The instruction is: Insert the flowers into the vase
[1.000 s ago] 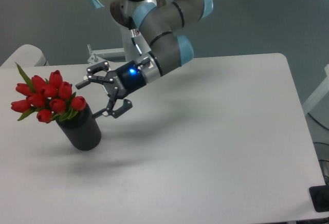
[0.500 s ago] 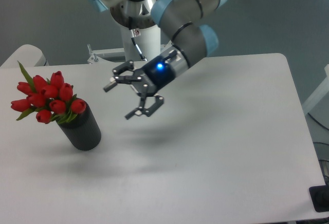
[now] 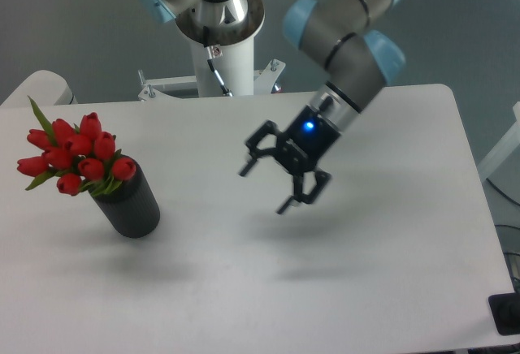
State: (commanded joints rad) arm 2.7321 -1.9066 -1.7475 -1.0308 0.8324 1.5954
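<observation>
While the white table (image 3: 382,289) is lying bare nearest the camera, the black vase (image 3: 132,207) is standing upright on it toward the left side, with the flowers (image 3: 75,157) already sitting in its top hole: red tulip buds and green leaves are leaning out to the left over the rim, and the stems are hidden inside. Well to the right of the vase and a little farther back, the gripper (image 3: 273,177) is hanging above the tabletop with its two fingers spread wide and nothing between them, its blue light glowing at the wrist. Beyond the vase, at the table's far edge, the arm's white mounting column (image 3: 223,66) is rising out of frame. Judging by this layout, the insertion looks finished. The remaining risk is the bunch itself: its heads are leaning off to one side, so a jolt to the table, or an arm sweep back toward the vase, could be tipping the vase or spilling the flowers.
</observation>
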